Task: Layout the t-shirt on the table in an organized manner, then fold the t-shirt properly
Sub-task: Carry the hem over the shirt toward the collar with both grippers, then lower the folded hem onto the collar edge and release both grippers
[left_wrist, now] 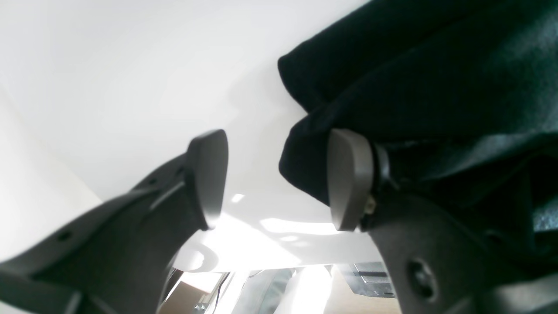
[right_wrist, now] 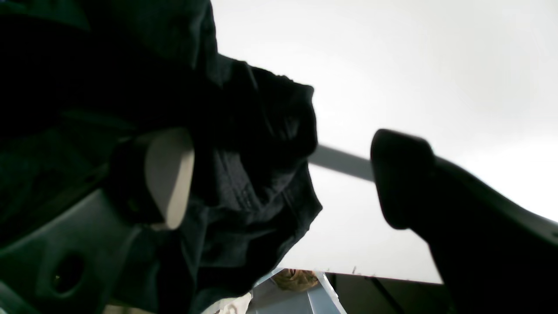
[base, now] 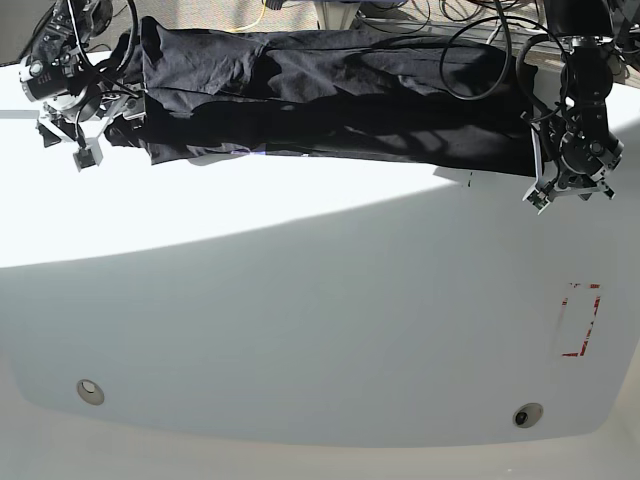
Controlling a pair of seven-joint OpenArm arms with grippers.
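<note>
While both grippers stand open, the large black cloth t-shirt (base: 330, 95) lies as a long band along the far edge of the white smooth table (base: 300, 320).
Long axis runs arm to arm: left gripper (base: 568, 190) just beside one end, right gripper (base: 75, 140) beside the other; neither holds cloth.

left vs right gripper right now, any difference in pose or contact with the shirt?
Left gripper: the t-shirt lies behind one of its fingers, and mostly bare table shows in the gap. Right gripper: cloth bulges well into the gap beside one finger. In the base view the left sits at the shirt's right end, the right at its left end. Shared: both open, neither clamping the cloth.
</note>
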